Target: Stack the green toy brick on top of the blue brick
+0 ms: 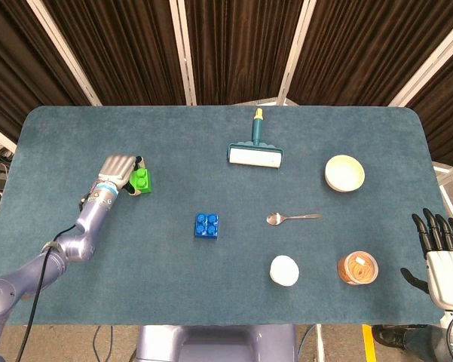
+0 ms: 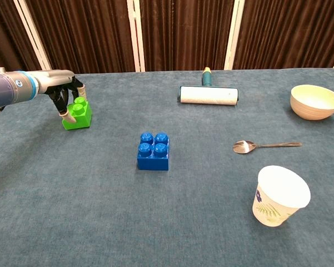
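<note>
The green brick (image 1: 142, 179) (image 2: 81, 113) sits on the blue-grey table (image 1: 211, 143) at the left. My left hand (image 1: 118, 170) (image 2: 56, 82) grips it, thumb against its near side and fingers curled over its far side. The brick's left part is hidden by the hand in the head view. The blue brick (image 1: 206, 225) (image 2: 153, 151) stands alone near the table's middle, to the right of the hand and closer to me. My right hand (image 1: 443, 258) hangs off the table's front right corner with fingers spread, holding nothing.
A lint roller (image 1: 255, 154) (image 2: 208, 94) lies at the back middle. A cream bowl (image 1: 344, 173) (image 2: 315, 102) stands at the right, with a spoon (image 1: 290, 218) (image 2: 264, 146) beside it. A white paper cup (image 1: 284, 270) (image 2: 279, 194) and a brown-filled cup (image 1: 358, 268) stand near the front right.
</note>
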You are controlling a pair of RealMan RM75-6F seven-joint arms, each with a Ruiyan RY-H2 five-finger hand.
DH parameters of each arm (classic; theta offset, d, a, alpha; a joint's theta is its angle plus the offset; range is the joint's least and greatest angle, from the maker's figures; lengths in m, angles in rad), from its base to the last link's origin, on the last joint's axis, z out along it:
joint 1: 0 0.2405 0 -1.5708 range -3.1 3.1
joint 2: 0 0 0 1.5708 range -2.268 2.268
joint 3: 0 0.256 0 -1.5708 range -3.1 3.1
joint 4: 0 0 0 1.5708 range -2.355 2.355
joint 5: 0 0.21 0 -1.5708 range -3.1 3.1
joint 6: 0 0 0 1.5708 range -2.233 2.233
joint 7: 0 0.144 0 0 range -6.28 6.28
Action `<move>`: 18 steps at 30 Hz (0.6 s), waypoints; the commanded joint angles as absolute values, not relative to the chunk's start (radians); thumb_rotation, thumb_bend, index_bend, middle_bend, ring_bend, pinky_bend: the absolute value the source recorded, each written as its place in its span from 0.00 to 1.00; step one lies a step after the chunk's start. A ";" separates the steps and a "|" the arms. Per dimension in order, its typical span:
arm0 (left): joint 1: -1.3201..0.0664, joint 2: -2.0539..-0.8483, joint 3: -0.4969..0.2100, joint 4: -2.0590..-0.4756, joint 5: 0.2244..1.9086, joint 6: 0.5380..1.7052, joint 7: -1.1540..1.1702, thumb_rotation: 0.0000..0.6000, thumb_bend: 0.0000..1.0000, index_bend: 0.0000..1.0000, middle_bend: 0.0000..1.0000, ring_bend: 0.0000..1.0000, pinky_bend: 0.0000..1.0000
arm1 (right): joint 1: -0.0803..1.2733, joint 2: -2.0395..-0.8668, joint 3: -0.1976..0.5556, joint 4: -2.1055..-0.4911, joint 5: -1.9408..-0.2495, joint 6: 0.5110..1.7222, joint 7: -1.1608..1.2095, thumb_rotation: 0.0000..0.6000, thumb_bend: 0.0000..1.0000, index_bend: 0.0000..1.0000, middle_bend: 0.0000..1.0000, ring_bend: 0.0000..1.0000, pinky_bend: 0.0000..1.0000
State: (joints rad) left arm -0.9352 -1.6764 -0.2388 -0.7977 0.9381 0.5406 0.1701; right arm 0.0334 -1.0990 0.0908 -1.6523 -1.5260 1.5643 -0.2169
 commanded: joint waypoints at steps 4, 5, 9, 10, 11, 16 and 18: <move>-0.899 -1.520 -0.267 -1.101 0.958 0.645 0.169 1.00 0.18 0.43 0.51 0.44 0.44 | 0.033 -1.095 0.089 -1.658 -1.531 1.567 -0.210 1.00 0.00 0.00 0.00 0.00 0.00; -0.895 -1.499 -0.274 -1.151 0.964 0.663 0.170 1.00 0.18 0.43 0.51 0.44 0.44 | 0.033 -1.094 0.089 -1.659 -1.533 1.569 -0.210 1.00 0.00 0.00 0.00 0.00 0.00; -0.876 -1.396 -0.269 -1.402 0.970 0.743 0.240 1.00 0.18 0.43 0.51 0.44 0.44 | 0.033 -1.090 0.085 -1.665 -1.543 1.572 -0.203 1.00 0.00 0.00 0.00 0.00 0.00; -0.876 -1.379 -0.265 -1.454 0.962 0.756 0.262 1.00 0.18 0.43 0.51 0.44 0.44 | 0.033 -1.089 0.083 -1.666 -1.546 1.571 -0.201 1.00 0.00 0.00 0.00 0.00 0.00; -0.879 -1.362 -0.262 -1.518 0.951 0.771 0.290 1.00 0.18 0.43 0.51 0.44 0.44 | 0.033 -1.089 0.082 -1.666 -1.548 1.572 -0.198 1.00 0.00 0.00 0.00 0.00 0.00; -0.909 -1.352 -0.246 -1.675 0.896 0.828 0.406 1.00 0.18 0.43 0.51 0.44 0.44 | 0.031 -1.083 0.080 -1.670 -1.554 1.578 -0.183 1.00 0.00 0.00 0.00 0.00 0.00; -0.935 -1.374 -0.238 -1.717 0.859 0.846 0.462 1.00 0.18 0.43 0.51 0.44 0.44 | 0.030 -1.078 0.082 -1.671 -1.554 1.580 -0.172 1.00 0.00 0.00 0.00 0.00 0.00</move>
